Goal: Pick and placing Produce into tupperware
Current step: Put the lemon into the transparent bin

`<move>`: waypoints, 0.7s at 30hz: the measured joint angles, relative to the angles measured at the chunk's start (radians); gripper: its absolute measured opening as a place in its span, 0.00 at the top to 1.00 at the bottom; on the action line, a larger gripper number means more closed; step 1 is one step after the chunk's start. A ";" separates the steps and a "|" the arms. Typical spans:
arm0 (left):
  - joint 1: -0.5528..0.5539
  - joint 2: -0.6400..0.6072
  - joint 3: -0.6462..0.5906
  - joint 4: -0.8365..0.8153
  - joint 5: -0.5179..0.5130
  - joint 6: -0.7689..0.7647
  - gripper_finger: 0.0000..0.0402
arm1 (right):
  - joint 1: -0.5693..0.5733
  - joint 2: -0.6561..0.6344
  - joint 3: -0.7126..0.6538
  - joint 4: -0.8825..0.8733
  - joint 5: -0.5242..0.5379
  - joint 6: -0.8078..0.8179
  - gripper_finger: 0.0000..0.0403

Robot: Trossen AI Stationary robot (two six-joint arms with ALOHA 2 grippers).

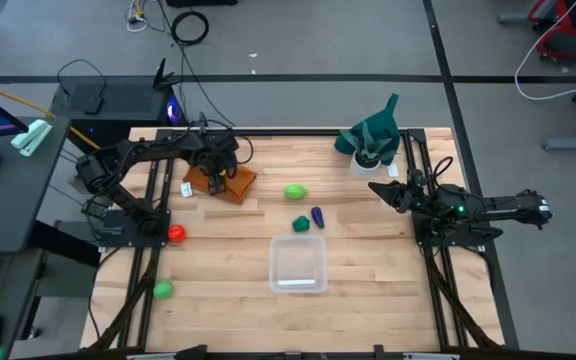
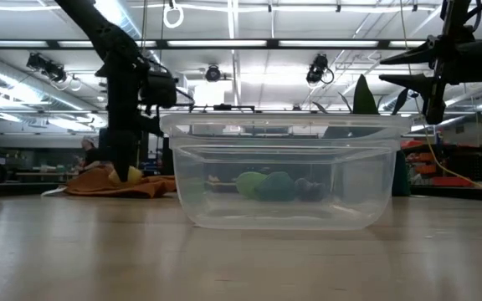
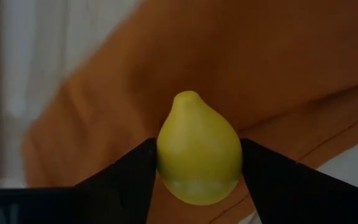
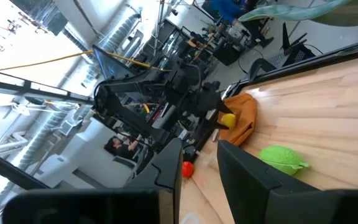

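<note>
Lemon [image 3: 197, 163], yellow and smooth with a small nub at one end, sits pinched between our left gripper's [image 1: 216, 181] two fingers, just above the orange cloth [image 1: 230, 184] directly under that gripper. We see bare wood between the cloth and the clear tub [image 1: 299, 264], with a light green piece [image 1: 295, 191], a dark green one [image 1: 301, 224] and a purple one [image 1: 317, 215] lying between. Our right gripper [image 1: 378, 189] hangs with fingers slightly parted and empty over the right side of the table.

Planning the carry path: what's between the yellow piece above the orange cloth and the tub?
High view: bare wood between yellow piece and tub; the light green piece sits just off the line.
</note>
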 joint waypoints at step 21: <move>-0.113 0.000 0.551 -0.100 0.218 -0.235 0.48 | 0.000 0.000 0.000 0.000 0.000 -0.006 0.83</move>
